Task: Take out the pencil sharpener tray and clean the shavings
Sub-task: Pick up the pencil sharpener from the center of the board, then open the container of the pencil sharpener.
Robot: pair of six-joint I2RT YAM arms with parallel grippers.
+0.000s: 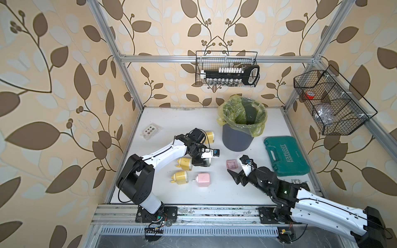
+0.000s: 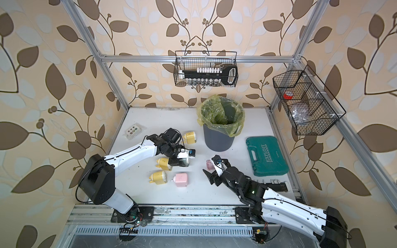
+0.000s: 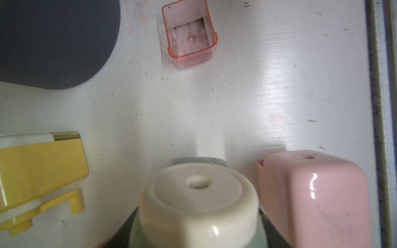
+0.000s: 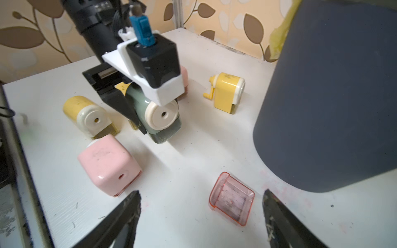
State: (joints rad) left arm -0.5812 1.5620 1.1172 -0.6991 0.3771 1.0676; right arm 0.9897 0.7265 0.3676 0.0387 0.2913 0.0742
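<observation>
Right wrist view shows the right end effector (image 4: 199, 214) spread wide and empty, its jaws poised just short of the pink translucent tray (image 4: 232, 198). The tray lies open side up on the desk (image 4: 193, 154), close beside the grey bin (image 4: 322, 96). That spot makes sense, since a short lift would carry the tray over the bin's lined mouth. Only dark specks (image 3: 182, 46) show on its floor and no heap of shavings is visible, so it looks emptied or nearly so. The pink sharpener (image 4: 107, 165), which by colour it likely belongs to, sits apart from it. The left end effector (image 4: 160, 116) is closed on the sides of the green pencil sharpener (image 3: 197, 199), which seems to rest on the desk. This is probably to brace the body so the free arm can draw out its own tray
</observation>
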